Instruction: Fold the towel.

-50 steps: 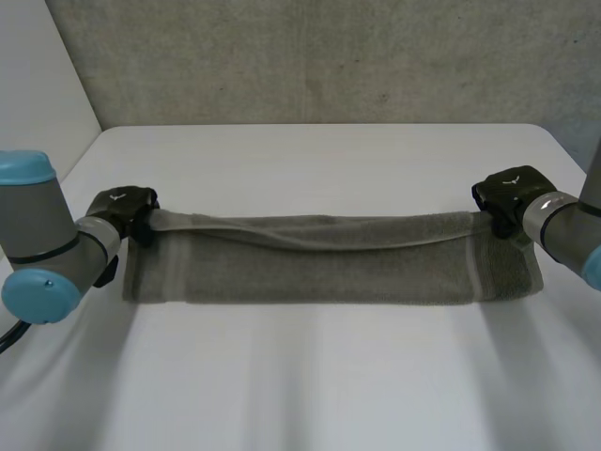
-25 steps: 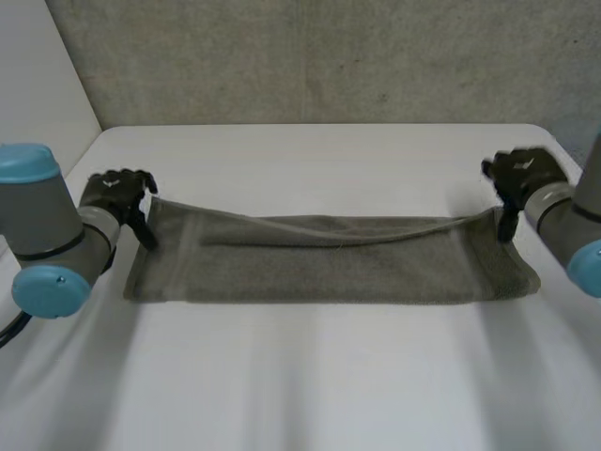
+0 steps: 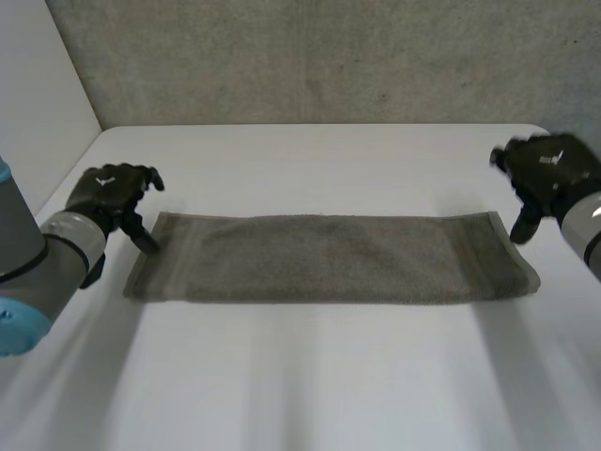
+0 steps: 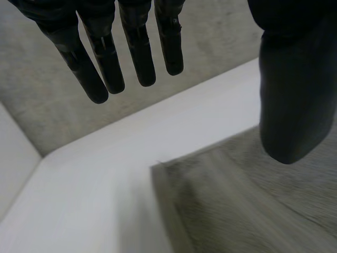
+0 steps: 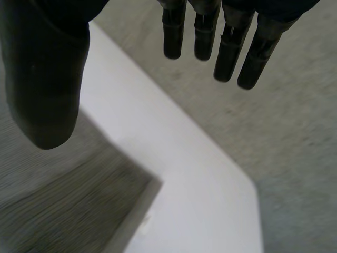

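Observation:
A grey-green towel lies flat across the middle of the white table as a long folded strip. My left hand hovers just off the towel's far left corner, open, fingers bent and holding nothing. In the left wrist view the towel corner lies below the thumb. My right hand hangs above the far right corner, open and empty. Its fingers and thumb spread apart over the towel corner.
A grey wall rises behind the table's far edge. A white panel stands at the left. Bare table surface stretches in front of the towel and behind it.
Both hands have let go of the towel's far corners, opened and lifted away outward. The raised far edge has dropped, and the towel now lies flat.

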`<action>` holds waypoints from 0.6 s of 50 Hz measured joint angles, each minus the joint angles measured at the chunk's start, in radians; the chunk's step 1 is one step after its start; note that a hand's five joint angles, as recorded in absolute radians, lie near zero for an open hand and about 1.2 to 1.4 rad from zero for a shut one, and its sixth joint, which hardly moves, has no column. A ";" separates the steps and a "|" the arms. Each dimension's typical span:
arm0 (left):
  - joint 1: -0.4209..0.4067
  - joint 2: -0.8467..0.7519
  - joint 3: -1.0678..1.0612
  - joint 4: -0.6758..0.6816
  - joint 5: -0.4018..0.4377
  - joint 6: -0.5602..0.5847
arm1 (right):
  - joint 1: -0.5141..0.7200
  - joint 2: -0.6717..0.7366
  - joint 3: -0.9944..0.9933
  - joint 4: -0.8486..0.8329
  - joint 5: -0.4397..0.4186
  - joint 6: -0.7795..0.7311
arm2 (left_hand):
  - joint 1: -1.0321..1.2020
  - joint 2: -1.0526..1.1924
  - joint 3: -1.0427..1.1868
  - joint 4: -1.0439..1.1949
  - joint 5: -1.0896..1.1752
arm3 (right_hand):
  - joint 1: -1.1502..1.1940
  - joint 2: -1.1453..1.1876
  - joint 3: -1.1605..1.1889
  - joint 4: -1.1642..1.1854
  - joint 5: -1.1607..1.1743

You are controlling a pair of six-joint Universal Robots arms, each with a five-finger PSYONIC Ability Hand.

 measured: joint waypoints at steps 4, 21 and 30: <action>-0.015 0.021 -0.064 0.041 0.030 0.000 | -0.016 -0.007 0.081 -0.001 -0.039 -0.007 | 0.000 0.000 0.000 0.000 0.000 | 0.041 0.033 0.041 0.048 0.048; -0.051 0.025 -0.204 0.250 0.040 -0.007 | -0.107 0.210 0.213 -0.242 -0.145 -0.064 | 0.000 0.000 -0.002 0.000 -0.001 | 0.184 0.187 0.187 0.190 0.181; -0.051 0.019 -0.219 0.252 0.040 -0.009 | -0.124 0.290 0.185 -0.293 -0.126 -0.145 | 0.000 0.000 -0.002 0.000 -0.002 | 0.469 0.475 0.460 0.462 0.448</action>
